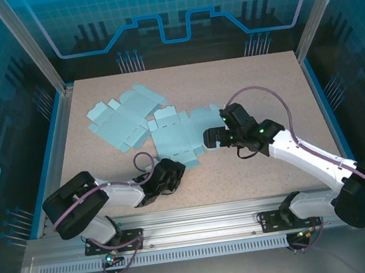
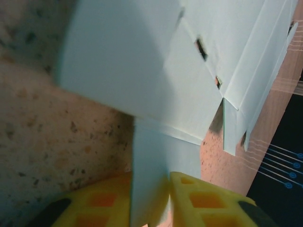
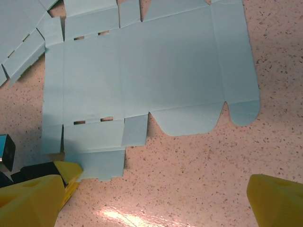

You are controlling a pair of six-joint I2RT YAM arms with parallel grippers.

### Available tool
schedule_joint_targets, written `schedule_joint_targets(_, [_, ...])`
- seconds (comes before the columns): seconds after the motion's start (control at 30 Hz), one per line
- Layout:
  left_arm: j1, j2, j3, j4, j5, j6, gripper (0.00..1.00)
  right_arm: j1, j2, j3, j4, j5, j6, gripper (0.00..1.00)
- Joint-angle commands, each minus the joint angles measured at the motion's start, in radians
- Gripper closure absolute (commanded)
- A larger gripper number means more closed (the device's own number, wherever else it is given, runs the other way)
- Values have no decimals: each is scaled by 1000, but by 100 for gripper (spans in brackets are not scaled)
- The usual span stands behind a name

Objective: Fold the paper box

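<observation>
The paper box (image 1: 181, 135) is a flat pale blue cut-out lying in the middle of the table. My left gripper (image 1: 171, 169) is at its near edge, shut on a bottom flap (image 2: 152, 165) that stands pinched between the yellow fingers (image 2: 208, 201). The right wrist view shows the box (image 3: 142, 71) spread flat, with the left gripper's yellow tip (image 3: 71, 170) on that corner flap (image 3: 97, 163). My right gripper (image 3: 156, 201) hovers open over the box's right side, nothing between its fingers (image 3: 277, 198).
A second flat blue box blank (image 1: 122, 116) lies at the back left, partly overlapping the first. Aluminium posts and blue walls ring the speckled table (image 1: 256, 80). The right arm's cable (image 1: 279, 107) loops above the table.
</observation>
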Motion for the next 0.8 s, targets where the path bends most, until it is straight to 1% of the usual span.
schedule_joint_targets(0.0, [18,-28,-7,-76,-56,43,87,-13,-1,-9,-11,8,14,0])
schedule_joint_targets(0.07, [22,-49,2,-120,-62,83,98,-16,3,-6,-11,8,11,0])
schedule_joint_targets(0.1, [22,-60,14,-147,-62,105,100,-17,6,-3,-13,8,8,0])
schedule_joint_targets(0.2, [18,-96,84,-271,-40,228,100,-20,6,8,-22,18,-2,0])
schedule_joint_targets(0.3, [-4,-134,156,-368,-36,354,100,-27,-5,21,-42,40,-10,0])
schedule_joint_targets(0.37, [-16,-166,187,-407,-34,437,100,-35,-21,23,-50,55,-16,0])
schedule_joint_targets(0.5, [-20,-239,205,-415,-27,599,100,-69,-54,16,-46,47,-27,0])
schedule_joint_targets(0.6, [-20,-301,207,-403,-34,779,100,-95,-72,15,-46,37,-42,0])
schedule_joint_targets(0.77, [-18,-380,271,-462,-20,1151,100,-134,-116,7,-34,24,-78,0])
